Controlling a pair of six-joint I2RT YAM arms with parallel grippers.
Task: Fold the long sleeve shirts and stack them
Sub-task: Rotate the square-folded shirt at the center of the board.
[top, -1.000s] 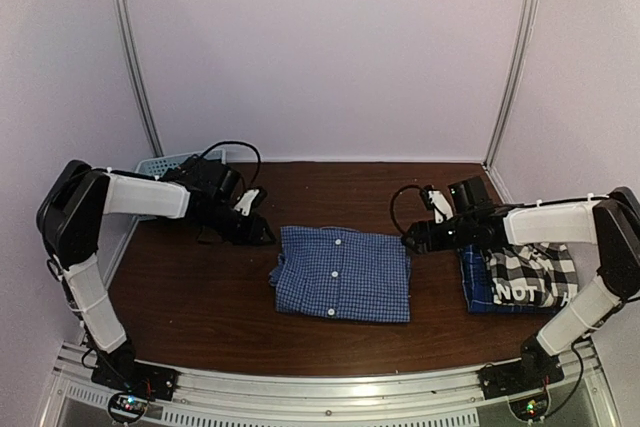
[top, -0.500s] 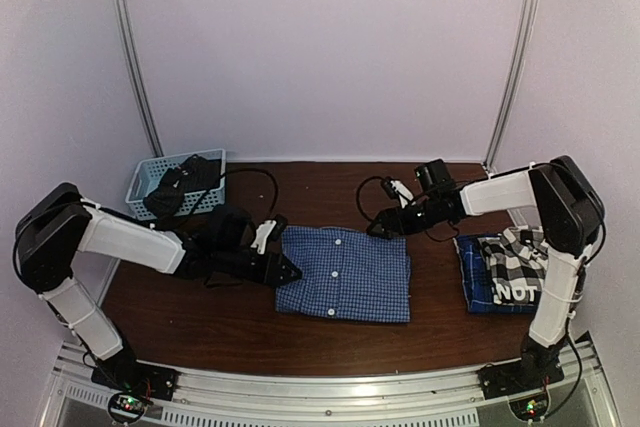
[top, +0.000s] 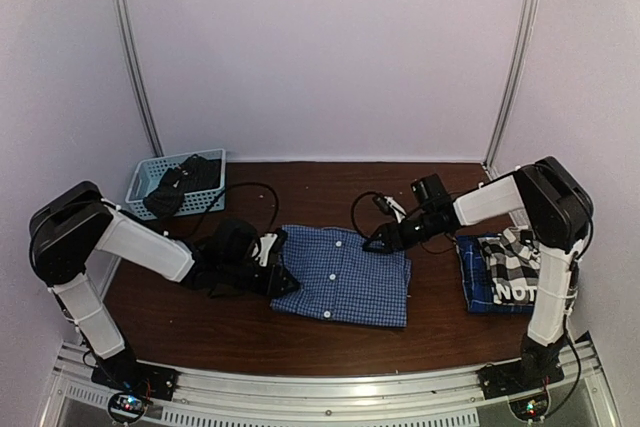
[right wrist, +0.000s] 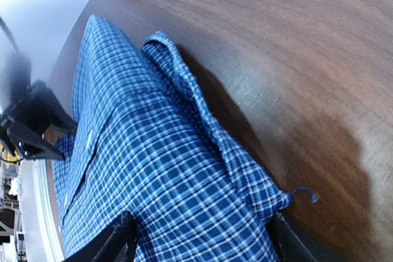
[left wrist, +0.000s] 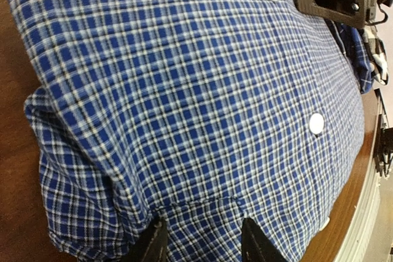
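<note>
Blue fine-check shirt (top: pixel 345 277): lying folded at the middle of the counter (top: pixel 230 322). Straddling its edges, right hand (top: pixel 375 242) gaping open, left hand (top: pixel 283 280) half-spread, grip impossible to tell. Risking folds spilling apart if lifting unevenly toward the plaid stack (top: pixel 515 272).

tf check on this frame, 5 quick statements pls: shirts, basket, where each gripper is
1. The blue check shirt lies folded mid-table, between the two grippers. True.
2. The black-and-white plaid shirt is in the basket. False: it lies on the darker blue plaid shirt at the table's right side.
3. The basket stands at the far left corner with something dark inside. True.
4. The right gripper hangs over the stack on the right. False: it is at the blue check shirt's far right edge.
5. The left gripper is at the blue check shirt's left edge. True.
</note>
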